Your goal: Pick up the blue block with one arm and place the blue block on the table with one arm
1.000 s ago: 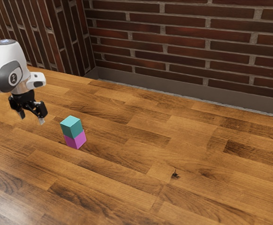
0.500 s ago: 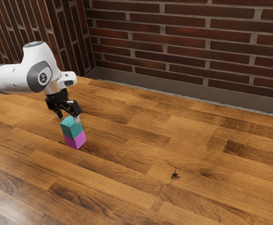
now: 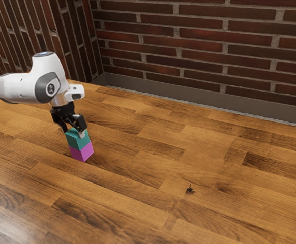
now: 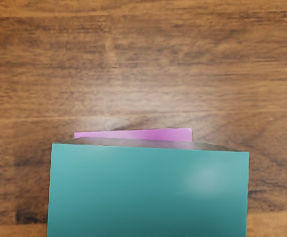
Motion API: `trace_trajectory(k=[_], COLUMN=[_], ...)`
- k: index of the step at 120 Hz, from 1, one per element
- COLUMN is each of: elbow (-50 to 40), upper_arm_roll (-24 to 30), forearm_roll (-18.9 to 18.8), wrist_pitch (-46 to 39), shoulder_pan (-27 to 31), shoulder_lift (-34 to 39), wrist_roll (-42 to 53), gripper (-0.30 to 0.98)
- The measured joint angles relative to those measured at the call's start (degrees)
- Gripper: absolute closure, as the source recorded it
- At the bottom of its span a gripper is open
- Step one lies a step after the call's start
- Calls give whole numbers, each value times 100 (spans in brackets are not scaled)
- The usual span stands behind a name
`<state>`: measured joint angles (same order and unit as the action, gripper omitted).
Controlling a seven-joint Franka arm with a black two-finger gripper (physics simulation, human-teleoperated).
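End effector [image 3: 74, 133], black, at the top of the blue block [image 3: 76, 140]. I cannot tell its state: neither view settles whether it is clamped on the block or standing apart around it. Arm [image 3: 23, 88], white, enters from the exterior view's left and bends down into the end effector.

Blue block: teal in shade, upper half of a two-block stack, directly below the end effector's body, its top partly covered by the end effector in the exterior view. Wrist view has its flat teal face large and close under the hand.

Magenta block [image 3: 82, 153]: beneath the blue one, lower down from the end effector, resting on the tabletop [image 3: 138, 168]. In the exterior view the two blocks meet along a neat seam. Wrist view gives a thin magenta strip past one edge of the teal face, the two edges slightly out of parallel.

Tabletop: brown wood planks of mixed grain, extending all round below the end effector. One dark knot [image 3: 189, 189] in the wood, well apart from the end effector, toward the exterior view's right. Brick wall [image 3: 204, 46], dark red, well beyond the end effector, grey baseboard [image 3: 188, 88] along its foot.
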<state>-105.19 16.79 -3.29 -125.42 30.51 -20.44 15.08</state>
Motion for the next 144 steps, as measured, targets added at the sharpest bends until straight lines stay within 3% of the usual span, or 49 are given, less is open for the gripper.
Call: trace_trajectory(k=[43, 87, 109, 129, 144], elbow=[133, 233, 269, 592, 892], upper_arm_roll=[-102, -98, -89, -64, -80], forearm_roll=[-33, -175, -271, -302, -318], wrist_pitch=[18, 24, 48, 125, 154], shoulder_pan=[-17, -29, -149, -874, -1375], shoulder_lift=[-318, -336, -214, -248, -882], wrist_roll=[27, 54, 33, -10, -49], gripper=[1, 28, 34, 35, 35])
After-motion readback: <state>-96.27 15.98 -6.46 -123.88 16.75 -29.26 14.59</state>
